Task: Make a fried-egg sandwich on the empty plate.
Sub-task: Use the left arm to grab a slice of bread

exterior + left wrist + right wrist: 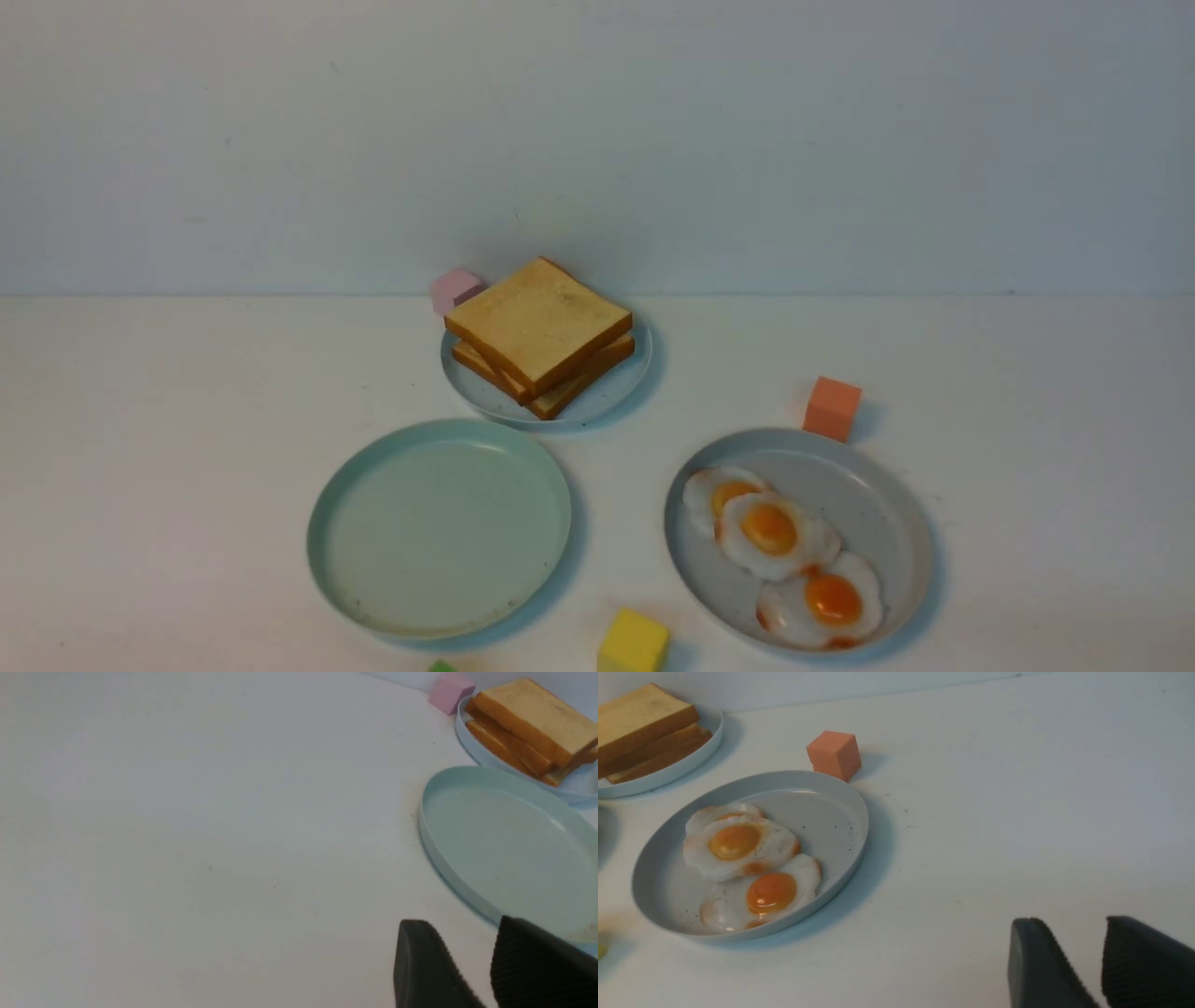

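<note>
The empty mint-green plate [439,527] lies front left of centre, also in the left wrist view as the empty plate [504,849]. Behind it a stack of golden toast slices [539,331] rests on a small light-blue plate [485,397]. Three fried eggs [770,532] with orange yolks lie on a grey speckled plate [887,523] at the front right. My left gripper [460,924] hangs open and empty beside the mint plate's near rim. My right gripper [1071,921] is open and empty over bare table, off to the side of the fried eggs [738,844]. Neither arm shows in the front view.
A pink cube [455,289] sits behind the toast plate. An orange cube [832,407] touches the far rim of the egg plate. At the front edge stand a yellow cube [633,642] and a bit of a green one [442,666]. A pale wall closes the back.
</note>
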